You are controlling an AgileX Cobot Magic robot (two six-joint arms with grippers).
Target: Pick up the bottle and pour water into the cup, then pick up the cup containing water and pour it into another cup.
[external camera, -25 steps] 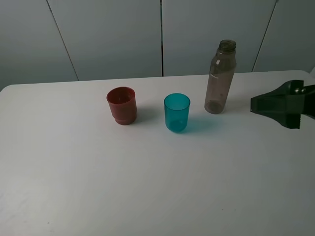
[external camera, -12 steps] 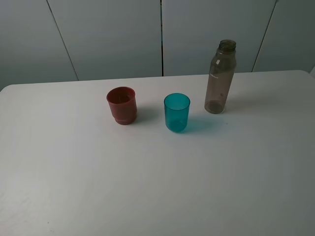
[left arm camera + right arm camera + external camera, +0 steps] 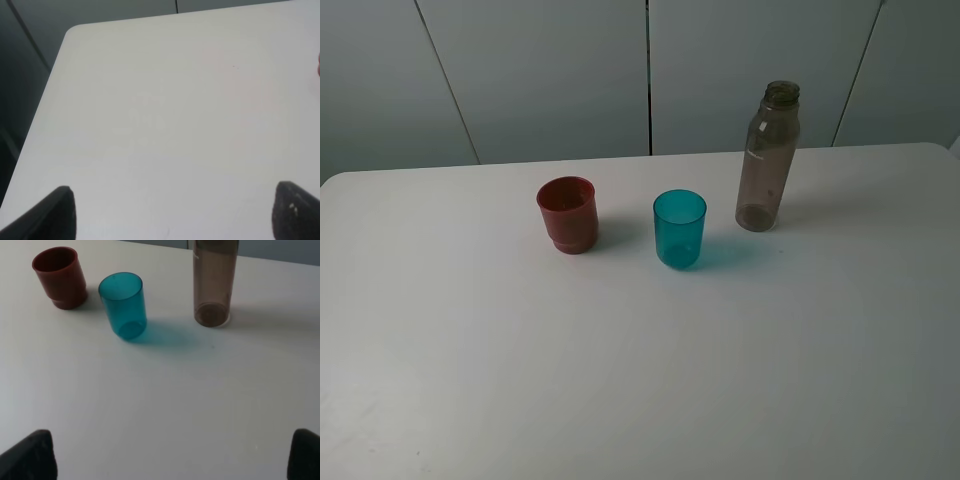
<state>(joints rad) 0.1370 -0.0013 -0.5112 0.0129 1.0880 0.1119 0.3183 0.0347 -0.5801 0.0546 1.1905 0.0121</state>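
Observation:
The smoky grey-brown bottle stands upright and uncapped at the back right of the white table. The teal cup stands to its left, and the red-brown cup stands further left. All three stand apart. Neither gripper shows in the exterior high view. In the right wrist view the right gripper is open and empty, well short of the bottle, the teal cup and the red-brown cup. The left gripper is open and empty over bare table near a rounded corner.
Grey wall panels rise behind the table's back edge. The table's rounded corner and side edge show in the left wrist view, with a dark drop beyond them.
The right gripper stood at the right edge of the exterior high view a second ago and has drawn back out of that view. The bottle and cups have not moved.

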